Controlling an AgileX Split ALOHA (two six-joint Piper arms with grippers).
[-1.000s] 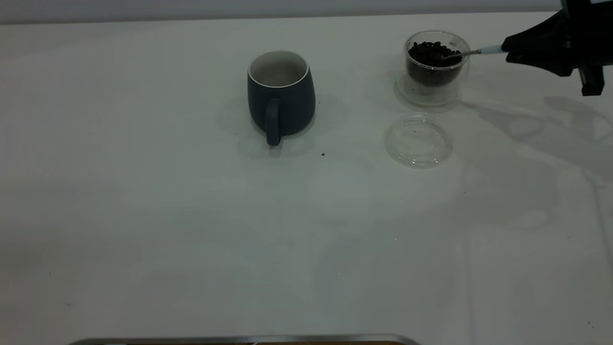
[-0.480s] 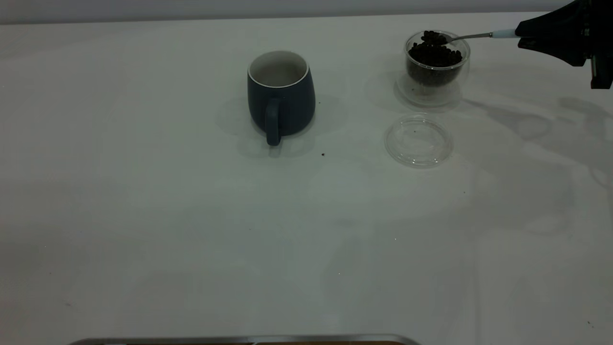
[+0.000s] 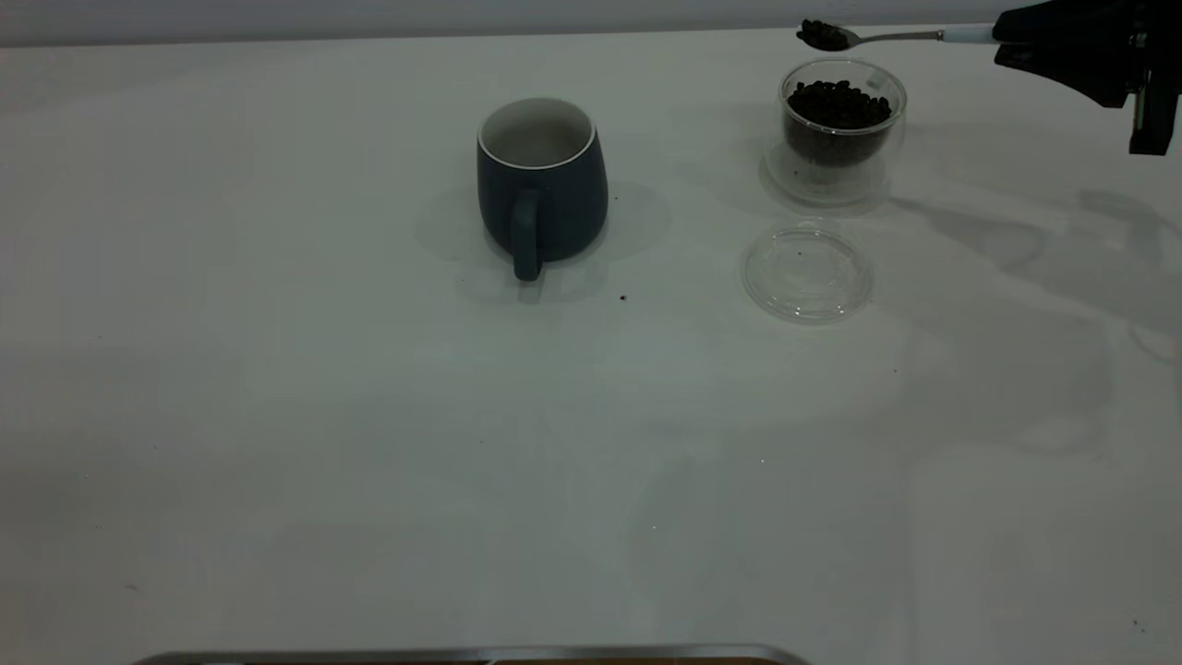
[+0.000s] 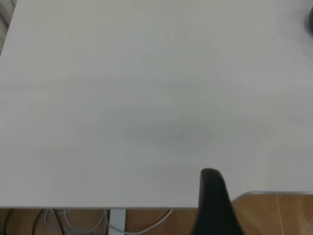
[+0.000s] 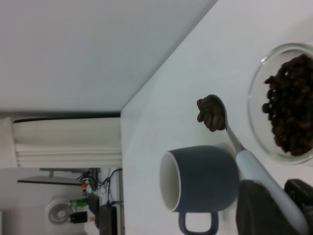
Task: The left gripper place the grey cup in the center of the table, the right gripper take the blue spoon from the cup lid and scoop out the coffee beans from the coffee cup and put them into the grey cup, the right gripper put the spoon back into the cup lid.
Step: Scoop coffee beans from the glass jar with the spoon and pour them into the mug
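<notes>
Jaws of the right gripper [image 3: 1002, 42] clenched on the spoon [image 3: 886, 37] handle, bowl heaped with beans [image 3: 822, 34], hovering above the coffee cup [image 3: 838, 120] at the counter's far right. Best carried level and slow toward the grey cup [image 3: 540, 180] at centre, well apart to the left, tipping only once over its mouth; any tilt likely to shed beans. Lid [image 3: 806, 272] lay just in front of the coffee cup. Left gripper [image 4: 212, 203] parked off by the counter [image 3: 369, 416] edge, jaws' state impossible to tell. Pale counter, one stray speck [image 3: 622, 297] near the grey cup; plain wall behind.
</notes>
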